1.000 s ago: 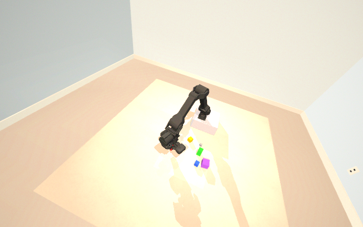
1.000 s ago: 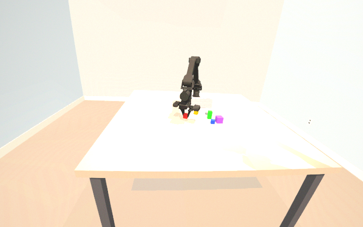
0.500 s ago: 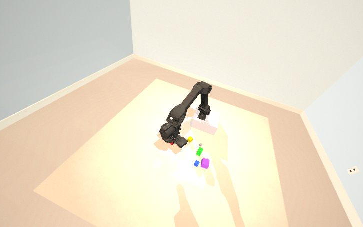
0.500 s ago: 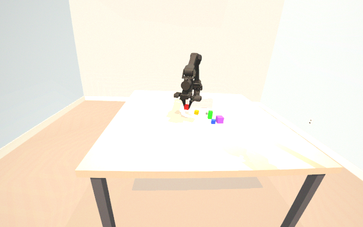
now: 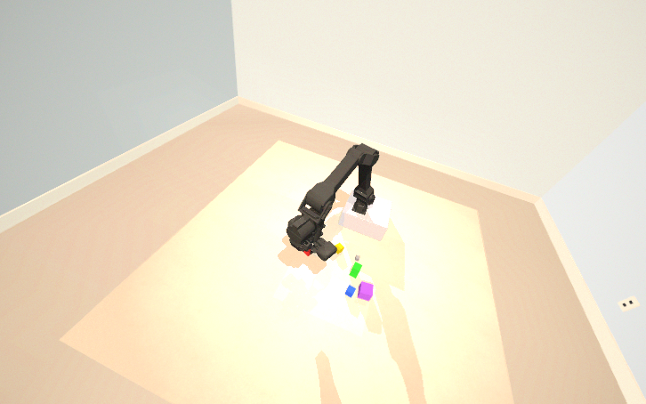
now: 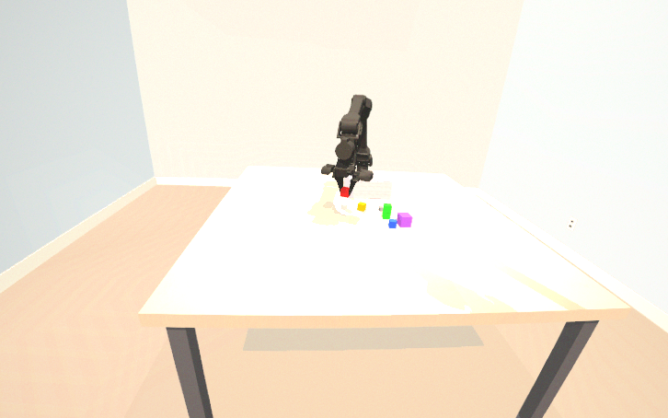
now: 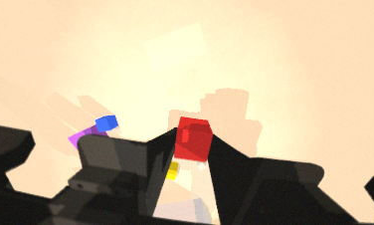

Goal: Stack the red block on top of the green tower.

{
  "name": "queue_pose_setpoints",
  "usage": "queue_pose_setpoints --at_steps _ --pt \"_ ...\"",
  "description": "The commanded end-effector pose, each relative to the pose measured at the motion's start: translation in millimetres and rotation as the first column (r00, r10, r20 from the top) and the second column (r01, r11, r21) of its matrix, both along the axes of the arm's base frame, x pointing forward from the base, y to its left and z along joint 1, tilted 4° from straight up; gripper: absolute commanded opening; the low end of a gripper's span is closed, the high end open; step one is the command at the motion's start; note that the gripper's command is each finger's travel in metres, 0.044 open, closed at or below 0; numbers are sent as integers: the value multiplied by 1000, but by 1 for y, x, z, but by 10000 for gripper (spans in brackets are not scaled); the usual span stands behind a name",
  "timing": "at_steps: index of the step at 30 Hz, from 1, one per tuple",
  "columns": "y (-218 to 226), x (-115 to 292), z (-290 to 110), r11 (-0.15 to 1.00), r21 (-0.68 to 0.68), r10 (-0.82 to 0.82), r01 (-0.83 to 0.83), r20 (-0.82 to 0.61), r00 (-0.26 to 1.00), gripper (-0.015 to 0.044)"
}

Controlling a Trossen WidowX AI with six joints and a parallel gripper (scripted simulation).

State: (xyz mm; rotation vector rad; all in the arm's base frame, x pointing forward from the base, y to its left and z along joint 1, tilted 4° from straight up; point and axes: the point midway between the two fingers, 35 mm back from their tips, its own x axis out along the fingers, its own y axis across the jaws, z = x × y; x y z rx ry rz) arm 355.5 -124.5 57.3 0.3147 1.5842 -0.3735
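Observation:
My gripper is shut on the red block and holds it above the table. In the top view the gripper's own parts hide most of the block. The green tower stands upright on the table, to the right of the gripper in the top and exterior views. The tower does not show in the wrist view.
A yellow block lies between gripper and tower. A small grey piece is just behind the tower. A blue block and a larger purple block are in front of it.

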Motion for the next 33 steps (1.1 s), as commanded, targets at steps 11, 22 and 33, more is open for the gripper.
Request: queue_pose_setpoints --at_steps 11,22,33 --pt "93 -14 4 1000 12 3 -3 5 1000 0" --pt "157 -43 2 1000 18 3 -3 2 1000 0" --pt "190 -64 0 1000 20 3 -3 -2 1000 0"
